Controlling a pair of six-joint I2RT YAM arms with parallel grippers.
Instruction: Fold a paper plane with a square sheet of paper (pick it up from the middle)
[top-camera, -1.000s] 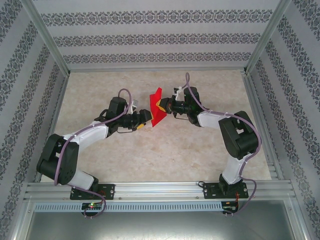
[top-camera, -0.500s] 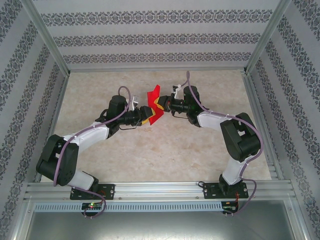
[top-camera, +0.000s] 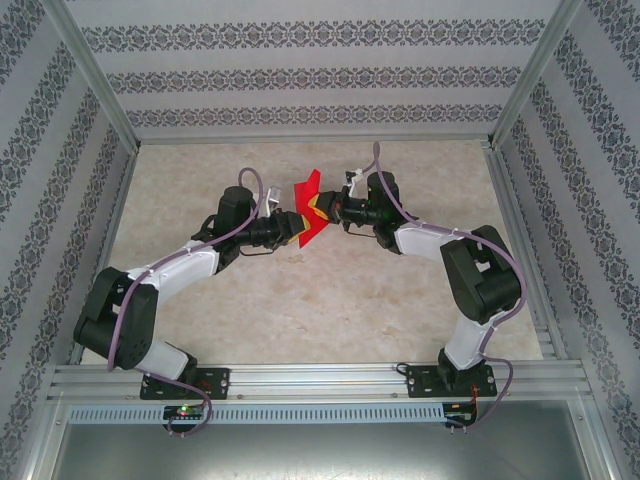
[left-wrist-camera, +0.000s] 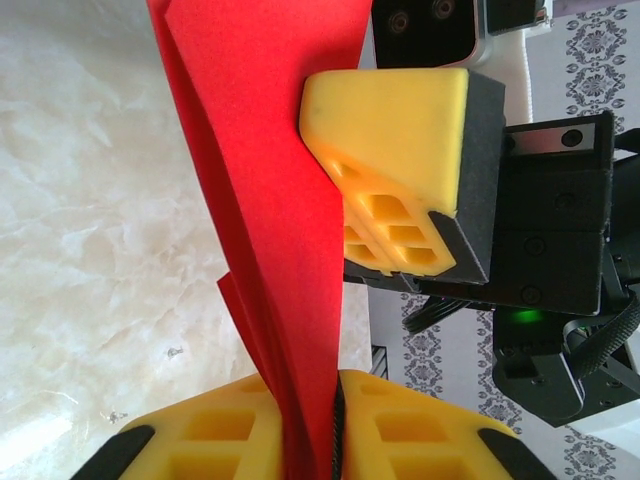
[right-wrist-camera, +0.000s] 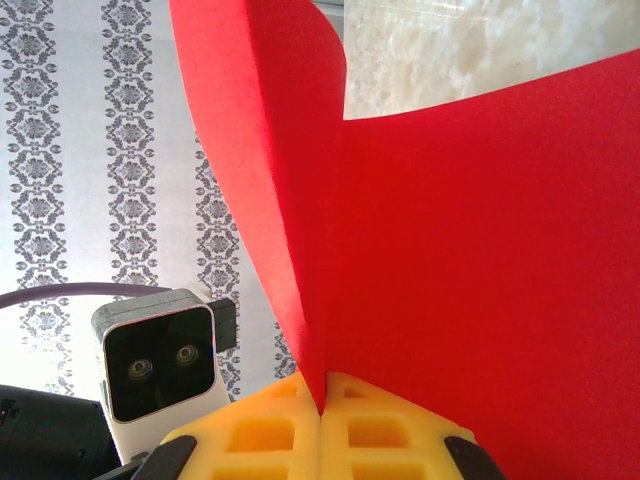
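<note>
- Since a second ago the left pincer (top-camera: 291, 228) has slid up and in toward the right pincer (top-camera: 322, 210). Its jaws have gone from wide to nearly shut. The red paper (top-camera: 306, 190) between them has bunched from a hanging flap into a tighter bend.
- The left pincer now nips the paper, which runs straight out from between its yellow pads (left-wrist-camera: 230, 440), doubled into a narrow fold.
- The right pincer is clamped on the paper too, with the sheet rising out of its closed tips and curling over to one side.
- The paper hangs between the two pincers, off the table (top-camera: 330, 300) and touching nothing but them.
- To crease well, I judge the left pincer should finish its squeeze before any pull, with both layers lying even inside its pads — a skewed bite would likely set a crooked fold.
- After that, the pincers should draw apart gently, since thin paper may tear or slip if jerked.
</note>
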